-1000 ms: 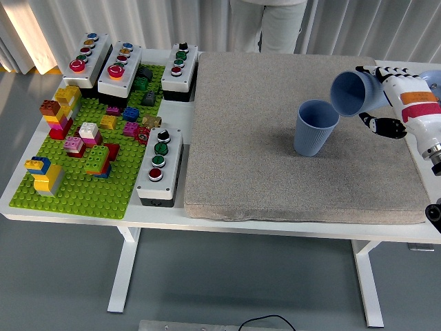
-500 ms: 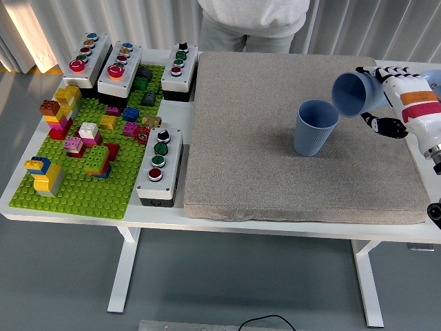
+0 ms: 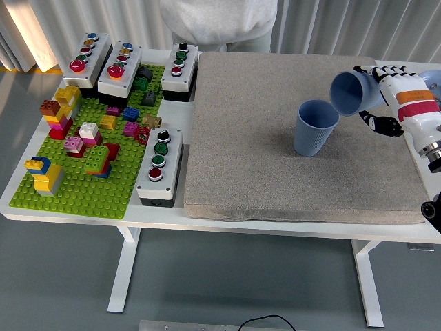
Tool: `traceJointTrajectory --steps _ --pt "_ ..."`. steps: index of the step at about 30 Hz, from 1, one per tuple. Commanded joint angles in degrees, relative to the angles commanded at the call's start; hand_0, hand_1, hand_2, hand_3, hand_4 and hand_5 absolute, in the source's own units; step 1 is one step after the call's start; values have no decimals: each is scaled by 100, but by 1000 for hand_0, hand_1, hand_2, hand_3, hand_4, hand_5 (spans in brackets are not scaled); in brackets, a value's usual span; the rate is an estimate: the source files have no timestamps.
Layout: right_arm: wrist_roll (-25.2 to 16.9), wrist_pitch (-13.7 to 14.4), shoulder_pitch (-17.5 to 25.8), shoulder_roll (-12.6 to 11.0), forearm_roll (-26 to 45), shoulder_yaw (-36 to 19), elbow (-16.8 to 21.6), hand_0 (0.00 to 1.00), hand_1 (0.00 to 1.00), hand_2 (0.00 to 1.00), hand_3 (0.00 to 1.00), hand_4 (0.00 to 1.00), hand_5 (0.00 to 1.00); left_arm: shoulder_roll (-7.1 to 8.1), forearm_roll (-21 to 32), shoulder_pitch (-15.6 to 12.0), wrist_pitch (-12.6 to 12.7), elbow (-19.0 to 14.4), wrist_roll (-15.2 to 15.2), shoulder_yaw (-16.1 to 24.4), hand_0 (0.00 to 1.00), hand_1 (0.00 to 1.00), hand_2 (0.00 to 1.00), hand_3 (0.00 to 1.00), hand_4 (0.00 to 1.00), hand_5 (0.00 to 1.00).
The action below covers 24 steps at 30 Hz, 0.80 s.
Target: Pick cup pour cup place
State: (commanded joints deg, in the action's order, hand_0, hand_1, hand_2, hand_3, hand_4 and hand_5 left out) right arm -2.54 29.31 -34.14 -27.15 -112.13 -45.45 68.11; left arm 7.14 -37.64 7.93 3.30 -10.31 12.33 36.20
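You see the right hand [image 3: 386, 96] at the right edge of the frame, its fingers clamped on a tilted blue cup [image 3: 351, 92] whose mouth faces down-left, just above and right of the upright blue cup [image 3: 315, 128] standing on the grey mat [image 3: 275, 172]. The mat around the upright cup is bare toward the centre and bottom. At the left of the frame lie a green brick baseplate [image 3: 83, 186] with coloured blocks and four button boxes [image 3: 160, 164]. A person [image 3: 217, 21] in a light top stands at the top edge. No legible writing appears.
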Motion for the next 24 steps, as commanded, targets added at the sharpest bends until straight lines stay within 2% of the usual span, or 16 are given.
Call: traceJointTrajectory --steps 6,11,15,24 --pt "69 133 -121 22 -46 126 -23 857 714 605 669 748 130 -6 23 37 6 0 -4 -3 739 770 828 655 524 937" --pt "310 457 -150 35 -162 240 4 857 714 605 669 748 130 4 118 14 7 0 -19 -85 739 770 828 655 524 937" --pt "451 616 -133 64 -210 296 31 860 713 605 666 749 136 12 94 -14 3 0 -12 -79 739 770 828 655 525 937" --pt "465 631 -82 105 -157 333 -9 859 713 604 666 745 137 12 81 -23 -3 0 -7 -98 740 770 828 654 524 937"
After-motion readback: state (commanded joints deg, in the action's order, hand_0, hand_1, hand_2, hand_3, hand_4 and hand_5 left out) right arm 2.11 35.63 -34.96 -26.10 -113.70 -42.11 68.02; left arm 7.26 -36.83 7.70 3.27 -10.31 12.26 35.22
